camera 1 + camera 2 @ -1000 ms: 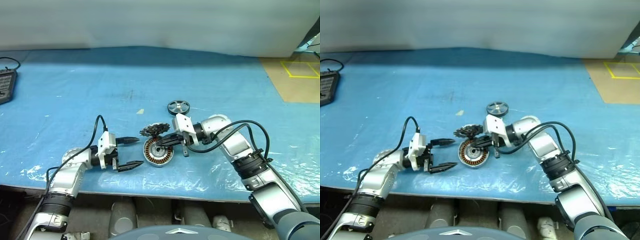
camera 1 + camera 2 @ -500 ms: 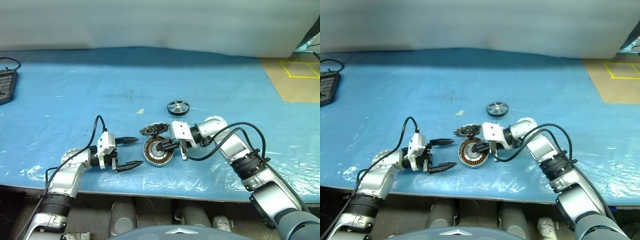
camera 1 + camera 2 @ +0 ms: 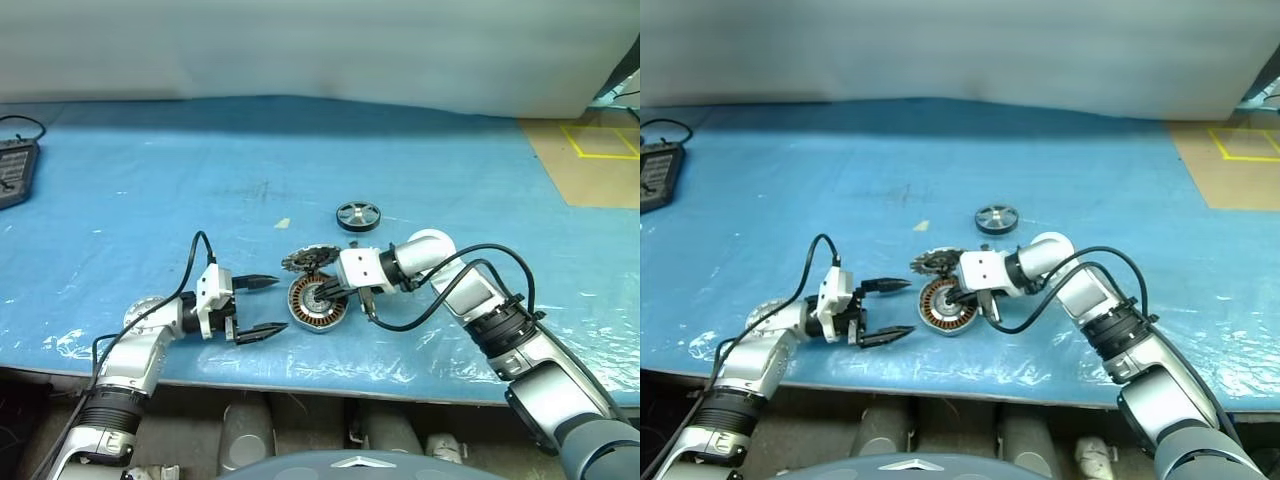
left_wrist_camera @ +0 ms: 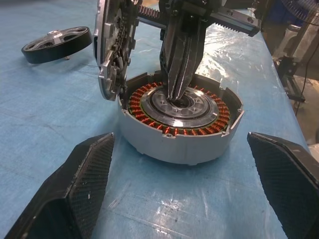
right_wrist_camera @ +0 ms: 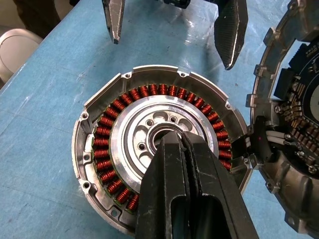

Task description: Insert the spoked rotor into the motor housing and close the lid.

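The motor housing (image 3: 313, 305) lies open on the blue sheet, copper windings ringing its central hub (image 5: 149, 130). Its lid (image 3: 308, 261) stands upright at the far edge, joined to the rim. The spoked rotor (image 3: 357, 214) lies flat on the sheet behind and to the right, apart from both grippers. My right gripper (image 5: 180, 137) is shut, its tips pressed together into the hub's middle hole. My left gripper (image 3: 281, 304) is open just left of the housing, its fingers (image 4: 87, 181) spread narrower than the cup and holding nothing.
A dark device with a cable (image 3: 12, 165) lies at the far left of the blue sheet (image 3: 150, 200). A brown floor patch with yellow tape (image 3: 600, 140) shows at the right. The table's front edge runs just below both arms.
My right wrist has rolled and tipped further down, with its shut tips staying in the housing's hub. The left arm, housing, lid and rotor have not moved.
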Available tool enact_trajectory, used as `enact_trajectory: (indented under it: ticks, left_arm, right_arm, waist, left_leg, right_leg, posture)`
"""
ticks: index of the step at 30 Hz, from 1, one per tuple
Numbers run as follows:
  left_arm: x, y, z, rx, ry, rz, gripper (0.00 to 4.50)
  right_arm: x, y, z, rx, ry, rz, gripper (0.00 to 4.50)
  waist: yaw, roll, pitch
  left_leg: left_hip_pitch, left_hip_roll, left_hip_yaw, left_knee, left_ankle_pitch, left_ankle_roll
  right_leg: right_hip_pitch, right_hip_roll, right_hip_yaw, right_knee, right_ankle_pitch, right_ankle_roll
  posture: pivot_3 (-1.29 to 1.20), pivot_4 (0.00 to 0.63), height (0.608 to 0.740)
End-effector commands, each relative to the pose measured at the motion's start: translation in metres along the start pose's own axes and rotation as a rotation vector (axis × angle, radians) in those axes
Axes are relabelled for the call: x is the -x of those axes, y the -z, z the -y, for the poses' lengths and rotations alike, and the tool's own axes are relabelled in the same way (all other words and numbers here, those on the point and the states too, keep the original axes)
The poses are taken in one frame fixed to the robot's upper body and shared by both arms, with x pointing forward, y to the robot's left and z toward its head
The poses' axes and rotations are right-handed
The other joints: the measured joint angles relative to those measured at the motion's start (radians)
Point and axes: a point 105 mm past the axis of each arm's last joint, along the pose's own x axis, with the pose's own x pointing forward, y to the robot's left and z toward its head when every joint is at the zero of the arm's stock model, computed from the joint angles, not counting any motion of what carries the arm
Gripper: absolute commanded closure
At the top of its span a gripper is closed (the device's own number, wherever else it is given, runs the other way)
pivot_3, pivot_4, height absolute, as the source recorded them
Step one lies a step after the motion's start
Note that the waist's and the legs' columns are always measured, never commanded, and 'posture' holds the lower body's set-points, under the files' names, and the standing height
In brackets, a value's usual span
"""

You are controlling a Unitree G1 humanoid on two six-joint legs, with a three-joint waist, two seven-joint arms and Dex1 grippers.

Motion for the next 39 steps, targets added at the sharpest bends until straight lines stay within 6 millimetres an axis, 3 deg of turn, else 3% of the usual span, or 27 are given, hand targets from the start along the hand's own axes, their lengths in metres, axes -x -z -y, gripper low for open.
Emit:
enact_trajectory:
  ticks: [1,25,39]
  left_arm:
    - [-0.001,-0.008,0.002,-0.025,0.007,0.022,0.0]
    - [0.005,0.003,0.002,-0.022,-0.013,0.009,0.0]
    - [0.007,0.008,0.001,-0.022,-0.025,0.008,0.0]
  right_arm:
    - [0.01,-0.006,0.008,-0.024,0.039,0.025,4.46]
    - [0.009,-0.011,0.007,-0.04,0.018,0.057,4.46]
    - [0.0,0.013,-0.007,0.034,-0.036,-0.098,4.46]
  waist:
    - [0.0,0.0,0.0]
    - [-0.001,0.0,0.0]
    - [-0.001,0.0,0.0]
  left_leg:
    - [0.0,0.0,0.0,0.0,0.0,0.0]
    - [-0.002,0.0,0.0,-0.002,0.0,0.0]
    - [-0.001,0.0,0.0,-0.002,0.0,0.0]
  right_leg:
    - [0.0,0.0,0.0,0.0,0.0,0.0]
    - [-0.001,0.0,0.0,-0.002,0.0,0.0]
    - [-0.001,0.0,0.0,-0.002,0.0,0.0]
  posture:
    - [0.0,0.15,0.74]
    - [0.0,0.15,0.74]
    - [0.0,0.15,0.74]
